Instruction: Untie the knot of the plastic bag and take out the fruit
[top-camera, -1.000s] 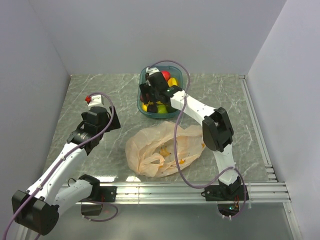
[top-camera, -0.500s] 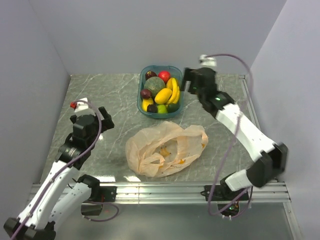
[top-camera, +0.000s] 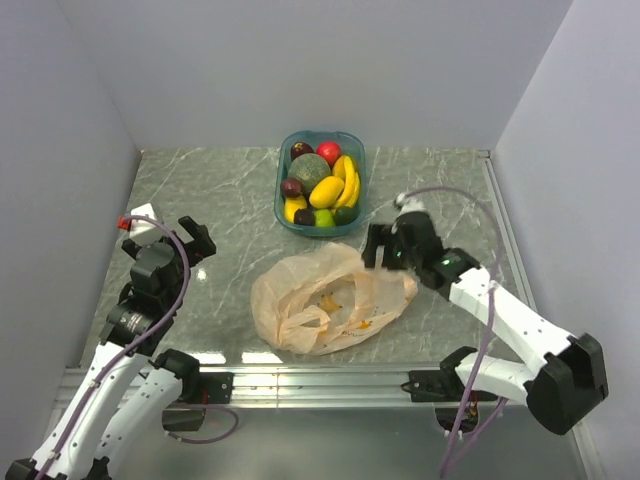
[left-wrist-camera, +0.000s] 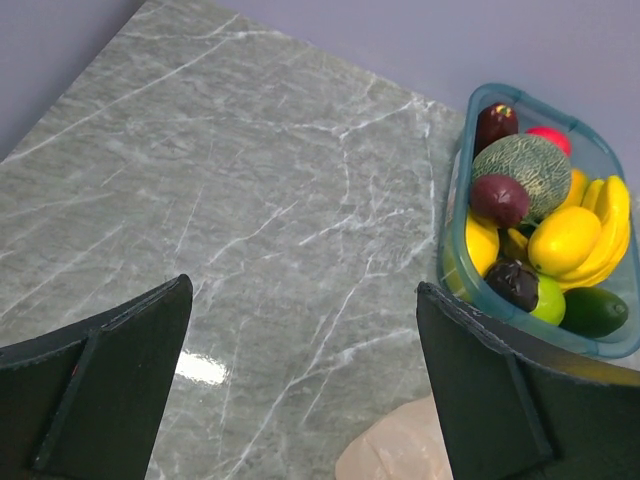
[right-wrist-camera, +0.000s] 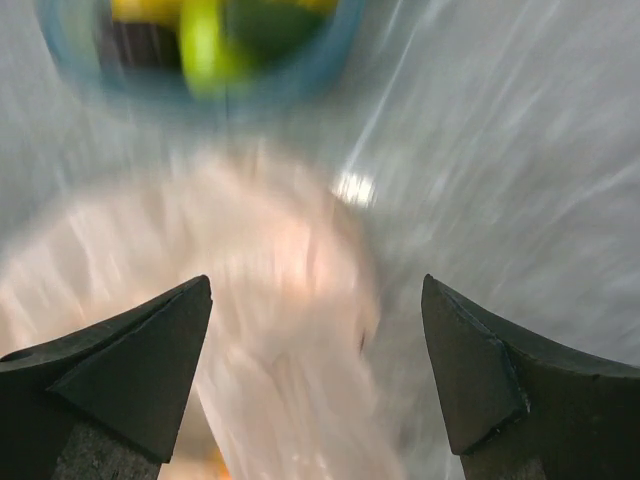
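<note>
The plastic bag (top-camera: 325, 300) lies slack and flattened on the marble table, pale peach-orange; no knot shows on it. The fruit sits in the blue tub (top-camera: 283, 195): the green melon (top-camera: 310, 172), the banana bunch (top-camera: 347, 180), and small yellow, purple and dark green pieces. My right gripper (top-camera: 372, 250) is open and empty just above the bag's right end; its wrist view shows the blurred bag (right-wrist-camera: 290, 300) between the jaws (right-wrist-camera: 315, 285). My left gripper (top-camera: 192, 238) is open and empty, far left of the bag. Its view shows the melon (left-wrist-camera: 535, 170) and the bag's corner (left-wrist-camera: 395, 455).
A red apple (top-camera: 328, 152) and a bright green lime (top-camera: 323, 217) also lie in the tub, whose rim (left-wrist-camera: 455, 230) shows in the left wrist view. Grey walls close the table at the back and both sides. A metal rail (top-camera: 330, 380) runs along the near edge.
My right arm left the tub, swung out to the back right, then came down over the bag's right end. My left arm rose and shifted slightly to the left. The bag stayed put.
</note>
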